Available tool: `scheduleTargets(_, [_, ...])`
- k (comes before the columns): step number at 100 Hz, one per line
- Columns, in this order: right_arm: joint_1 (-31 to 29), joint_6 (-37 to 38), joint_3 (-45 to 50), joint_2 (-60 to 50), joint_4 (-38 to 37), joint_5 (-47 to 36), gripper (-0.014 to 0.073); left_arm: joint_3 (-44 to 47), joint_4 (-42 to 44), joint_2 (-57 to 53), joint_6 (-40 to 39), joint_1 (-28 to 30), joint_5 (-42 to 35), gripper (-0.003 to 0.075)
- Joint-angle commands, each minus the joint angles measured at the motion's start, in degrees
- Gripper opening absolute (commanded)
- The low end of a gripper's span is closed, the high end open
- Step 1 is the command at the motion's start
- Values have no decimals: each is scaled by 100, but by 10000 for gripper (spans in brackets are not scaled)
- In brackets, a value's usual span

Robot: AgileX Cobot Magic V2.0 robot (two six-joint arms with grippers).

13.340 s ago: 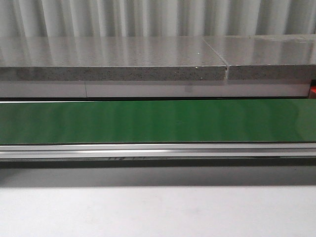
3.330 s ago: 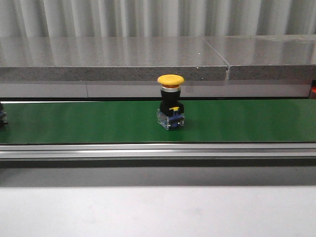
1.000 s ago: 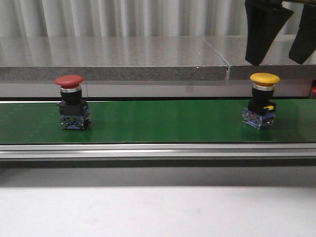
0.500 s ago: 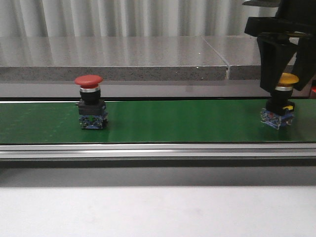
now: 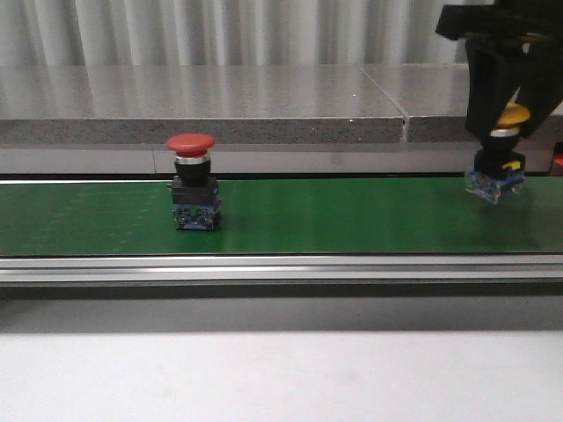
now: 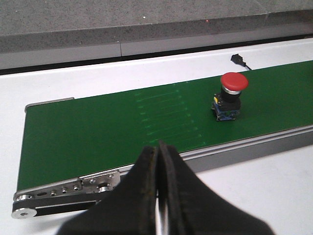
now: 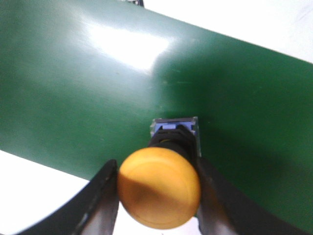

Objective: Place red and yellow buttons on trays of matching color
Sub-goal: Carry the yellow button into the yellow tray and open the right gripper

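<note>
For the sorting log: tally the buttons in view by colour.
Red button: 1
Yellow button: 1
Total: 2

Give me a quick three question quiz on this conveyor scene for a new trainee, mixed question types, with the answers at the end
1. True or false: the right gripper is closed on the yellow button.
2. Multiple choice: where is the red button? A) upright on the green belt, B) lying on its side on the belt, C) in the left gripper.
3. Fill in the blank: the left gripper's fingers are ____ with nothing between them.

Key:
1. True; its fingers press both sides of the yellow button, whose base appears lifted off the belt in the front view.
2. A.
3. Shut.
</note>
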Motion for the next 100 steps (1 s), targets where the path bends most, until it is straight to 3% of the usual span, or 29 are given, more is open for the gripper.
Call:
scheduleTargets(1, [-95,218,-184,-488,28,-89,288,-151,-93,35,-14,-40,-374,-20])
scheduleTargets(46, [-1180,941,-173,-1201,27,398,288,-151,-93,35,-14,-40,-374,-20])
scheduleTargets(100, [-3755,1258,-173,-1457,-18,715,288,-151,-93,35,-14,-40,-374,-20])
